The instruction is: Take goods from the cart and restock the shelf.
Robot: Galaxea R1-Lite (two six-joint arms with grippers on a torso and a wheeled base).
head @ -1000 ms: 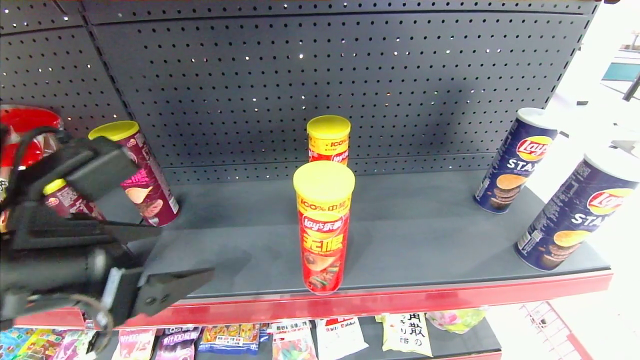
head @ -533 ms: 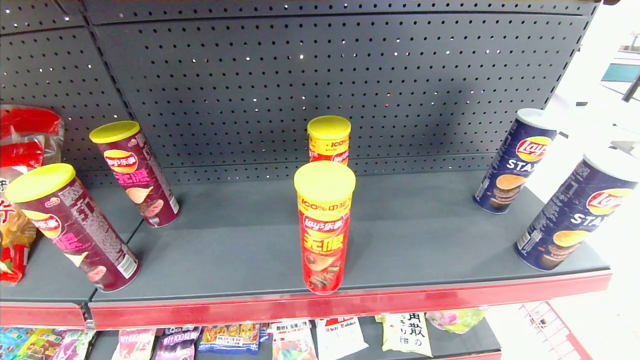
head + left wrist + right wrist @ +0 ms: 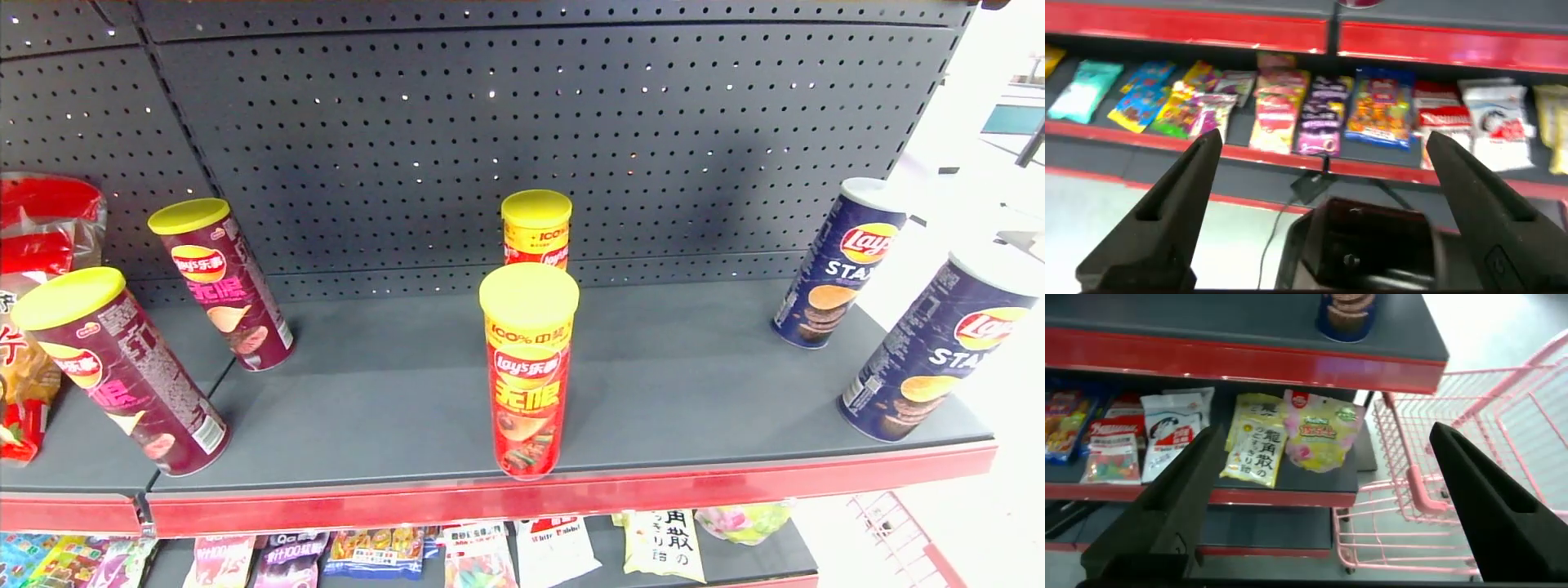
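Observation:
On the dark shelf board [image 3: 392,384] in the head view stand two maroon chip cans [image 3: 122,376] [image 3: 224,282] at the left, two red cans [image 3: 529,367] [image 3: 536,224] in the middle and two blue cans [image 3: 841,261] [image 3: 939,351] at the right. My left gripper [image 3: 1323,139] is open and empty, low down, facing the lower shelf's snack bags [image 3: 1315,102]. The right gripper [image 3: 1327,433] is open and empty too, below the shelf's right end, with the pink wire cart [image 3: 1470,482] beside it. A blue can's base [image 3: 1346,314] shows above it.
Red snack bags [image 3: 33,237] crowd the shelf's far left. The red front lip [image 3: 571,494] runs along the shelf edge. Bare board lies between the can groups. Packets [image 3: 661,543] fill the lower shelf, and the cart's corner [image 3: 898,531] sits at the lower right.
One second ago my open left gripper was at the shelf's left by the front maroon can. It has since dropped out of the head view, and the can stands on the shelf.

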